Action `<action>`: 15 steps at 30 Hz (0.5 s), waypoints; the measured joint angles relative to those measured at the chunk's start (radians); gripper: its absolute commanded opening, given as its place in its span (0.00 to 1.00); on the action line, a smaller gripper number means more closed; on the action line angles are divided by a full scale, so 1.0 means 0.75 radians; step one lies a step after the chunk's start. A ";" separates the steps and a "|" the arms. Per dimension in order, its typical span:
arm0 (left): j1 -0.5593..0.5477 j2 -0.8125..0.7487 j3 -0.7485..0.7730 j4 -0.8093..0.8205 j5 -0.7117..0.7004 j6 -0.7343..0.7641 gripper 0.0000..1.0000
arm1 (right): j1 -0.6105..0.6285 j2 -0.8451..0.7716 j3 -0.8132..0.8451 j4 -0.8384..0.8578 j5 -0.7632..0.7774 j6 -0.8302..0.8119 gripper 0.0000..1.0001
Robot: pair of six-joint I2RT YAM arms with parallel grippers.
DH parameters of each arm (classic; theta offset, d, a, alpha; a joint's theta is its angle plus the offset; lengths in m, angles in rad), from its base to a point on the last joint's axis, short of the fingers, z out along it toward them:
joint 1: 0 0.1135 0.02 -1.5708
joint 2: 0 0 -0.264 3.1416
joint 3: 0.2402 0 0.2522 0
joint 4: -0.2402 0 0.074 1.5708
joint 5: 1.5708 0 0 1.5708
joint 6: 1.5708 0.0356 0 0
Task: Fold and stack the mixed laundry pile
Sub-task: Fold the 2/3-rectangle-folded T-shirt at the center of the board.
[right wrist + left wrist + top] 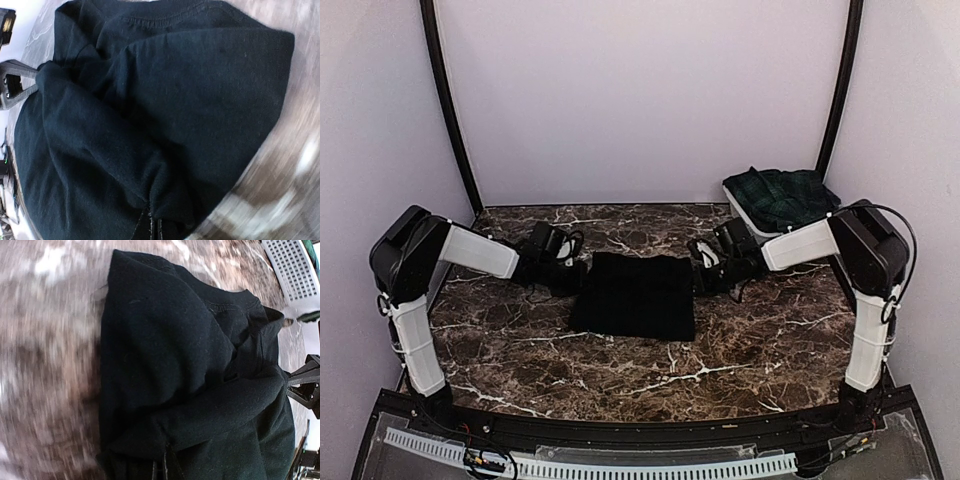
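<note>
Two jaws pinch opposite edges of black cloth [635,295]; marble table [720,370] surrounds it.

Black cloth [635,295] lies on brown, white-veined marble table [520,340]; skirt [780,195] is green-navy tartan.

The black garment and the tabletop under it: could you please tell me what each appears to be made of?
The black garment looks like a soft, matte knit, perhaps cotton jersey or light fleece: it drapes in thick rounded folds and has a stitched neckband. The tabletop looks like dark brown marble with white veining, though it may be a printed laminate.
</note>
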State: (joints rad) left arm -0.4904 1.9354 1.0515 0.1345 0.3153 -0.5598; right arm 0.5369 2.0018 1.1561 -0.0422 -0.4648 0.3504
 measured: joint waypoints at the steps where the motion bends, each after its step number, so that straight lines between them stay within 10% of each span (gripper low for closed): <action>1: -0.015 -0.047 -0.061 0.009 -0.004 -0.011 0.00 | 0.024 -0.051 -0.076 0.022 0.004 0.019 0.00; 15: -0.129 -0.563 -0.310 -0.195 -0.099 -0.056 0.00 | 0.148 -0.525 -0.367 -0.034 0.093 0.139 0.00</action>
State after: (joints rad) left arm -0.5869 1.5131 0.8188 -0.0120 0.2413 -0.6022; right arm 0.6476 1.6077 0.8810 -0.0673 -0.3950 0.4549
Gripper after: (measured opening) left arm 0.013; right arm 0.006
